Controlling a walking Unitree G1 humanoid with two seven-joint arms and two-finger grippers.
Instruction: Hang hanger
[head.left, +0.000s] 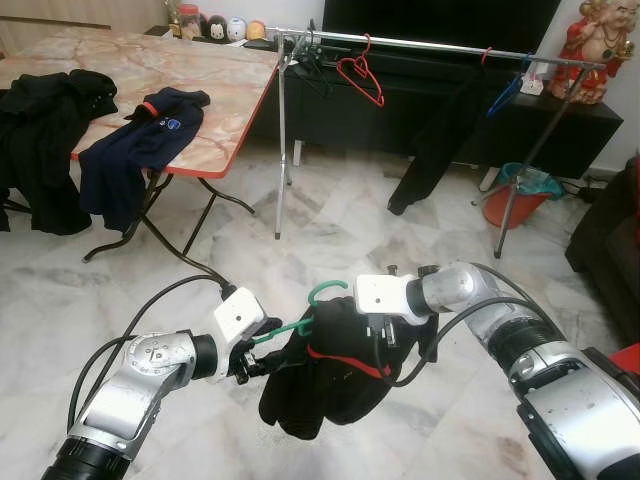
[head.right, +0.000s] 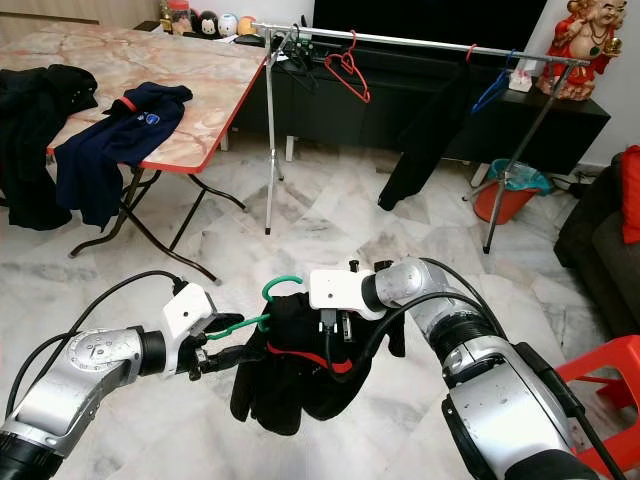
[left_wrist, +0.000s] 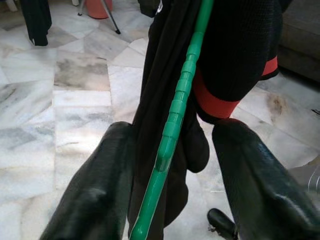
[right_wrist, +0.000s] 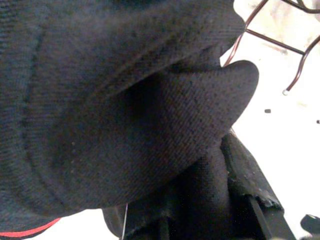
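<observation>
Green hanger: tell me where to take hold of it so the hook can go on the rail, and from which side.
Probably the green hanger's bare arm, from the robot's left, below the hook: the black garment covers the rest, and the left gripper already straddles that arm, leaving the hook free.

A: Head views: even daylight is washing the marble floor, sharp throughout, edges bowing slightly.
B: Right wrist view: dark cloth is looming close, soft-focused; background is glaring white.

Two tools are seen: the left tool and the right tool, lower centre. One green hanger carries one black garment. Two garments lie on one desk, upper left. Two red hangers are counted on one rack.
</observation>
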